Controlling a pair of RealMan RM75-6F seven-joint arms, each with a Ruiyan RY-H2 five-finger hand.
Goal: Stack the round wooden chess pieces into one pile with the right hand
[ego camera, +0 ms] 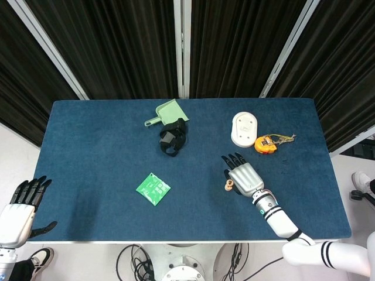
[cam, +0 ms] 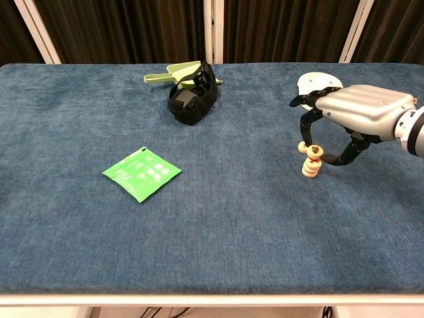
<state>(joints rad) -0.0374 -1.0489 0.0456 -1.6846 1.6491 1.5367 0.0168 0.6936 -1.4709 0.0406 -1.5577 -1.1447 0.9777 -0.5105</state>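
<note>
Right hand (cam: 361,112) holding a chess piece (cam: 315,152) above the pile (cam: 310,167).
We see its fingers (cam: 306,122) pinching the round piece just over the small stack on the blue table (cam: 218,218), beside another piece (cam: 302,146). The left hand (ego camera: 17,211) waits off the table, fingers spread.
</note>
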